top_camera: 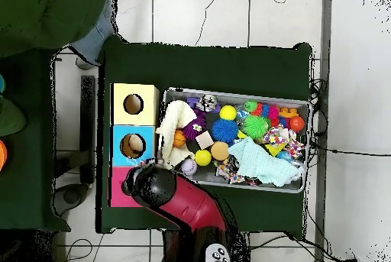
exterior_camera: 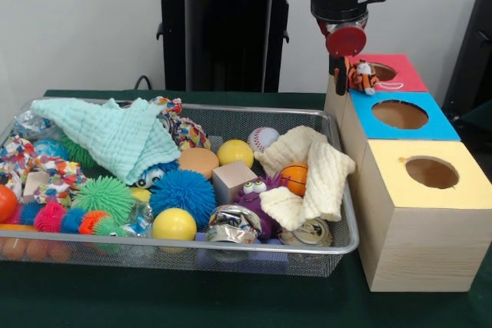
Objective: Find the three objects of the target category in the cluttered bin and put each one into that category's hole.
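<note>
My gripper (exterior_camera: 347,73) hangs from the red and black arm over the near left edge of the red-topped box (exterior_camera: 403,74). It is shut on a small orange black-striped tiger (exterior_camera: 362,76), held just left of the red-surround hole (exterior_camera: 382,72) and slightly above it. The wire mesh bin (exterior_camera: 342,245) lies left of the boxes, full of clutter. In the overhead view the arm's head (top_camera: 155,185) hides the gripper, the tiger and most of the red-topped box (top_camera: 117,191); the bin (top_camera: 237,92) shows in full. No duck shows.
The blue-topped box (exterior_camera: 430,124) and yellow-topped box (exterior_camera: 461,190) stand in a row nearer the camera. The bin holds yellow balls (exterior_camera: 174,224), crushed cans (exterior_camera: 233,223), a mint cloth (exterior_camera: 115,136), a cream cloth (exterior_camera: 315,170), spiky balls and a wooden block (exterior_camera: 233,180).
</note>
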`<state>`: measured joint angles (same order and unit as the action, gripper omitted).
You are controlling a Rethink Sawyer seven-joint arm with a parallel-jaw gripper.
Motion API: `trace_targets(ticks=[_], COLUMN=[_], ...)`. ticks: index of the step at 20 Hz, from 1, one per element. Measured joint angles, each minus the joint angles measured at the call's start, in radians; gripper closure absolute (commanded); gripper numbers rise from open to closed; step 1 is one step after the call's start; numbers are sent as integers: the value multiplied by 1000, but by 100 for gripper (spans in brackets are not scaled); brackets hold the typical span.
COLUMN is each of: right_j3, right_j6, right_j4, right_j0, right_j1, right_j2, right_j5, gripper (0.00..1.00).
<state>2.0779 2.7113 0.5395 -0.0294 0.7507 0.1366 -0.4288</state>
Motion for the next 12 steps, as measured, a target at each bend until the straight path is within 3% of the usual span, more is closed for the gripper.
trace_targets(ticks=[11, 12], right_j3=[-13, -14], right_j6=[0, 0], right_j4=[0, 0], right_j0=[0, 0], right_j1=[-4, -4], right_j2=[15, 15], right_j5=[0, 0], gripper=[0, 100])
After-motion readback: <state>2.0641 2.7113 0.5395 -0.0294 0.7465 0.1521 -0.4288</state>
